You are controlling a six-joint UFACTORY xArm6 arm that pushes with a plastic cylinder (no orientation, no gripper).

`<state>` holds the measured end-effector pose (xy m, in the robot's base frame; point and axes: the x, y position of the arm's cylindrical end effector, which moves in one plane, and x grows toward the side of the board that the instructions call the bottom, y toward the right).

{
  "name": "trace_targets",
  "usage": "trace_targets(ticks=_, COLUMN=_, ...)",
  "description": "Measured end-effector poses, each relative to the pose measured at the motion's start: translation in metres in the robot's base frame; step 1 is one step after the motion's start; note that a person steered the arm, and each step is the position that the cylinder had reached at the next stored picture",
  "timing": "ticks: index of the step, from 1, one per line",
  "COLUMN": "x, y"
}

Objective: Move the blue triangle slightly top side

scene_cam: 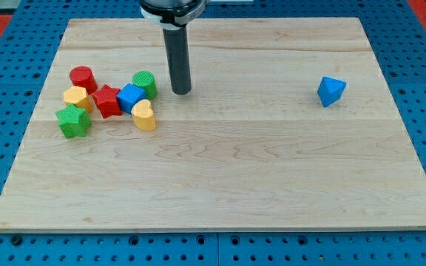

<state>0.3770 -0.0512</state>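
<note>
The blue triangle (pixel 331 91) lies alone on the wooden board at the view's right, in the upper half. My tip (pixel 181 91) rests on the board left of centre, far to the left of the blue triangle. It stands just right of the green cylinder (pixel 146 83) and does not touch it.
A cluster sits at the view's left: a red cylinder (pixel 83 77), a yellow block (pixel 76 97), a red star (pixel 107 101), a blue cube (pixel 131 97), a yellow heart (pixel 144 116) and a green star (pixel 73 122). The wooden board (pixel 220 185) lies on a blue perforated table.
</note>
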Motion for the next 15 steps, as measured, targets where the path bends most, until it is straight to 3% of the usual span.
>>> trace_targets(ticks=2, x=0.019, y=0.057)
trace_targets(ticks=3, x=0.056, y=0.158)
trace_targets(ticks=4, x=0.04, y=0.249)
trace_targets(ticks=9, x=0.029, y=0.258)
trace_targets(ticks=11, x=0.013, y=0.258)
trace_targets(ticks=12, x=0.004, y=0.214)
trace_targets(ticks=13, x=-0.034, y=0.206)
trace_targets(ticks=14, x=0.001, y=0.234)
trace_targets(ticks=15, x=0.097, y=0.245)
